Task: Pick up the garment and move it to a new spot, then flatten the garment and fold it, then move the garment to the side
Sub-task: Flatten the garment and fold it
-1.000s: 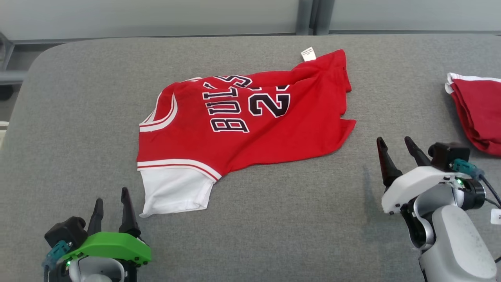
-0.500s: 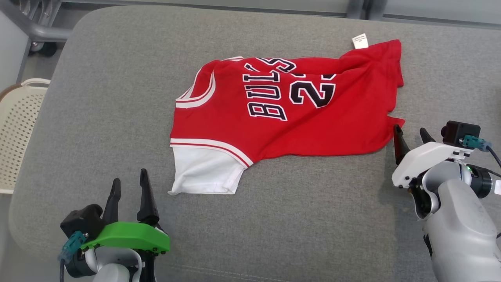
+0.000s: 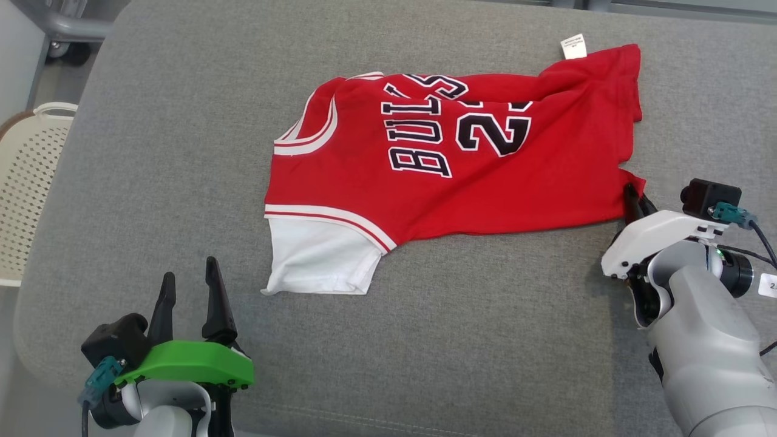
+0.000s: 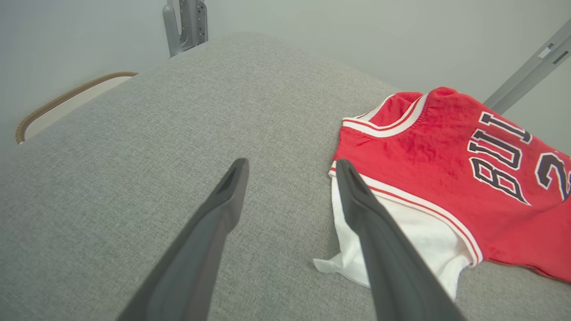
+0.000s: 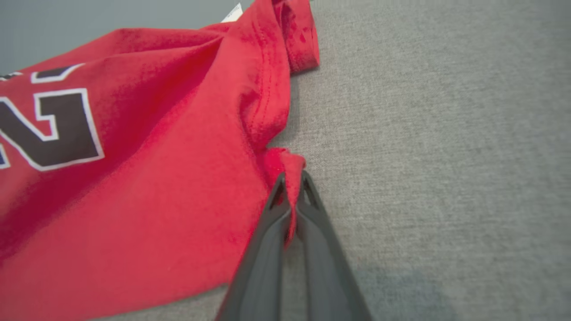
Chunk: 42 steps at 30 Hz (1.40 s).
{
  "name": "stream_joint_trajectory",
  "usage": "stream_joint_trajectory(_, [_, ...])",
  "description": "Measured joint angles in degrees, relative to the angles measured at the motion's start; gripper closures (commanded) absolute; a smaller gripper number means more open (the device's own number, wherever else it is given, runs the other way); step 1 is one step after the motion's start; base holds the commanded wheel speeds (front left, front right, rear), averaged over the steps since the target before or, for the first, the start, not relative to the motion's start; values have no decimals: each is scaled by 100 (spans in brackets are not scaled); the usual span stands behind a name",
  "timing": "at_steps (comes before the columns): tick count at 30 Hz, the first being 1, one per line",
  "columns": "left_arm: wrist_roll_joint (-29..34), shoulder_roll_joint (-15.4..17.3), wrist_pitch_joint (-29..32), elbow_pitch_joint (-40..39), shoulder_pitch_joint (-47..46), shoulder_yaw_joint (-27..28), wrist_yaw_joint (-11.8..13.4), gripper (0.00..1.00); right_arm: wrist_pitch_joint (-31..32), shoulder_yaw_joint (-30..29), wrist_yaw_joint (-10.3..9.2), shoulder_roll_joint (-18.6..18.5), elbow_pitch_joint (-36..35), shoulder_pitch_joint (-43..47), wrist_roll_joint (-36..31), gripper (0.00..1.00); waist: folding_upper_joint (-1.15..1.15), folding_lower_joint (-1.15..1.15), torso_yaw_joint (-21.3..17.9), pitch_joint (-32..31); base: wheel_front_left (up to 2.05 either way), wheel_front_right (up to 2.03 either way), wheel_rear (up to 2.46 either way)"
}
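The red garment [image 3: 449,170] is spread across the middle of the grey padded surface [image 3: 152,152], its lettering turned sideways, its white sleeve [image 3: 315,261] laid toward the robot's left and a white label [image 3: 573,47] seen at its far right corner. A small corner of its right hem is pinched between the closed fingers of the right gripper [image 5: 292,178]. The left gripper [image 3: 190,269] is held with its fingers parted, gripping nothing, near the white sleeve but apart from it. A cream perforated basket [image 3: 30,182] is seen beyond the surface's left edge.
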Motion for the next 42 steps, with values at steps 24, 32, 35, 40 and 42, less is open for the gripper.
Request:
stream_joint_trajectory(24, [-7, 264, 138, -439, 63, 44, 154, 0, -491, -235, 1, 346, -1748, 1748, 1251, 0, 0, 0, -1403, -174, 0, 0, 0])
stream_joint_trajectory(32, [-11, 289, 166, -466, 70, 37, 185, 0, -491, -433, -1, 342, -1661, 1901, 1316, 0, 0, 0, -1546, -294, 0, 0, 0])
stream_joint_trajectory(35, [-15, 289, 118, -488, 104, 40, 183, 0, -490, -524, -1, 343, -1728, 2004, 1171, 0, 0, 0, -1564, -341, 0, 0, 0])
stream_joint_trajectory(40, [-7, 286, 23, -568, 129, -23, 136, 0, -491, -343, -1, 339, -2212, 2077, 979, 0, 0, 0, -1589, -465, 0, 0, 0])
stream_joint_trajectory(42, [27, 288, -25, -633, 130, -63, 118, 0, -491, -226, -1, 345, -2480, 2175, 767, 0, 0, 0, -1597, -537, 0, 0, 0])
